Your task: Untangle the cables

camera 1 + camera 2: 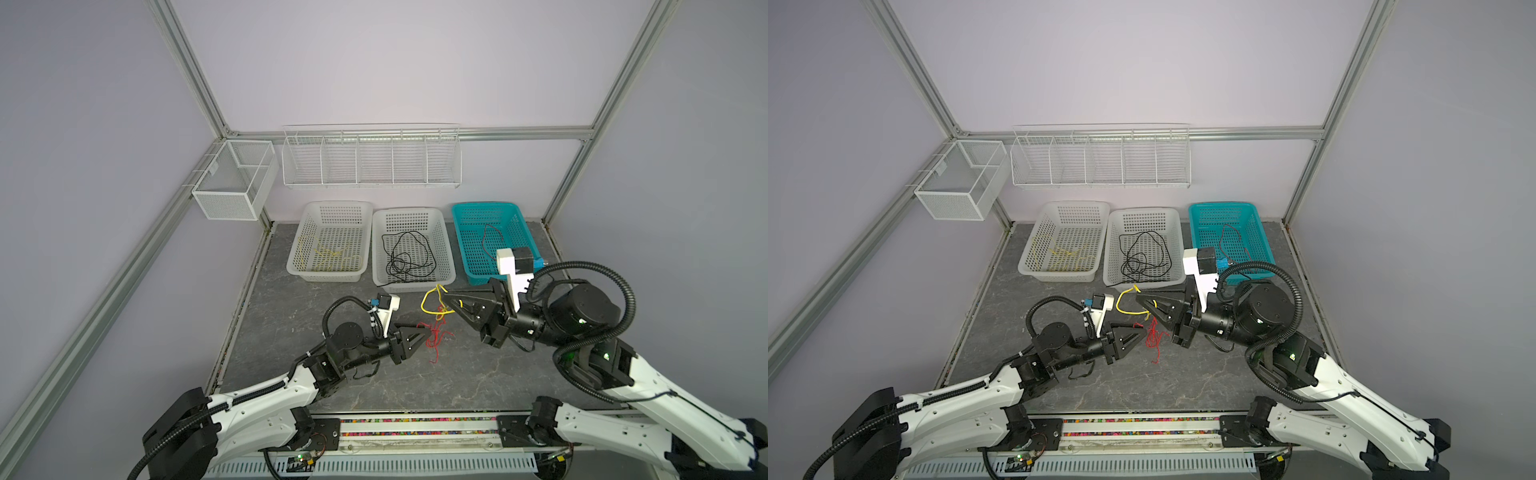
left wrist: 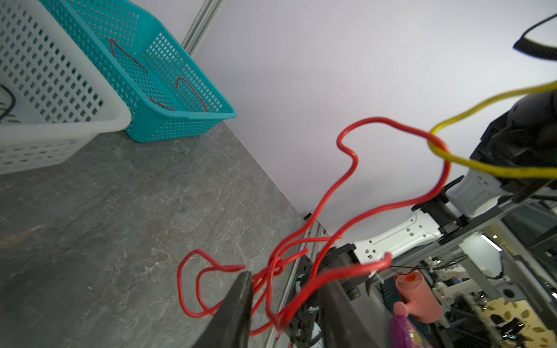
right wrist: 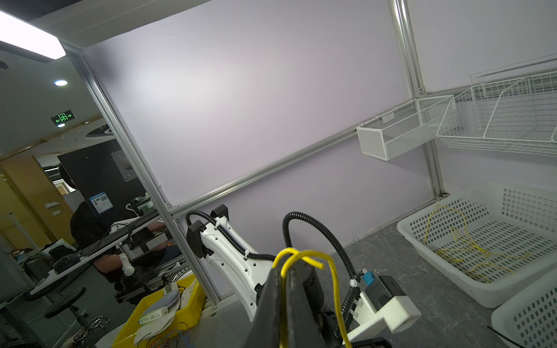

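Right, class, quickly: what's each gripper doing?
The left gripper: jaws apart, red cable between them, not clamped.
The right gripper: shut on the yellow cable.

On the near side of the red cable [image 2: 376, 119] the bench [image 1: 457, 386] lies bare; behind it the baskets [image 1: 409, 211] block, and the right hand [image 1: 444, 296] with its yellow cable [image 2: 497, 171] probably crowds above.

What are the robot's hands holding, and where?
Right gripper pinches the yellow cable near its free end. Left gripper: jaws straddle the red cable, not clamped yet.
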`<state>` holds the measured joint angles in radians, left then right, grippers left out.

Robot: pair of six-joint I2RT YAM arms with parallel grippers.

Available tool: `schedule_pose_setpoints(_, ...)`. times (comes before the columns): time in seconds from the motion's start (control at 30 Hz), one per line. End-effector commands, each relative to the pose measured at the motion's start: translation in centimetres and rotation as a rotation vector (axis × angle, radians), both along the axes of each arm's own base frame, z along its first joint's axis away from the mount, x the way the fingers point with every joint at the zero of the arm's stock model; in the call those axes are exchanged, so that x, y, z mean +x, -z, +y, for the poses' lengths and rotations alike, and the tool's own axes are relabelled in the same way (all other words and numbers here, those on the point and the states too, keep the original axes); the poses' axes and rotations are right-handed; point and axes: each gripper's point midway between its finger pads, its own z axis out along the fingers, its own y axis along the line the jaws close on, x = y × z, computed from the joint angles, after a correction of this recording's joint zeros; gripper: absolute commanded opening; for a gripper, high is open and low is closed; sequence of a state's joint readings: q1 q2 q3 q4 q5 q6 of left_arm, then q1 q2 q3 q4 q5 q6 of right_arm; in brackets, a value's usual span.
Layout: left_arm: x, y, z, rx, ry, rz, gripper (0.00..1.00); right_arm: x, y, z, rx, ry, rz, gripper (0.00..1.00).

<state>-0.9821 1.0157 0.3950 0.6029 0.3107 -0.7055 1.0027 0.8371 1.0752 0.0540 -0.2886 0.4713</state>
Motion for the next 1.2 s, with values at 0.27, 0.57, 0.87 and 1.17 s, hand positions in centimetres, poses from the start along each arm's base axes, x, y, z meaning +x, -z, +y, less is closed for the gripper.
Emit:
schedule_pose_setpoints(0.27, 1.9, 2.1, 3.2, 0.124, -0.193, 0.017, 0.00, 3.9, 1.5, -4.5, -0.040, 0.350, 0.013, 0.07)
schedule_pose_setpoints(0.57, 4.3, 4.6, 9.7, 0.209, -0.418, 0.109, 0.00, 10.9, 9.9, -13.6, -0.248, 0.987, 0.240, 0.06)
schedule_pose_setpoints(0.87, 4.3, 3.4, 13.6, 0.245, -0.557, 0.099, 0.00, 12.5, 19.2, -19.8, -0.506, 1.278, 0.476, 0.06)
schedule_pose_setpoints(1.17, 3.3, 2.1, 11.6, 0.178, -0.438, 0.108, 0.00, 11.9, 24.3, -12.0, -0.609, 0.813, 0.464, 0.06)
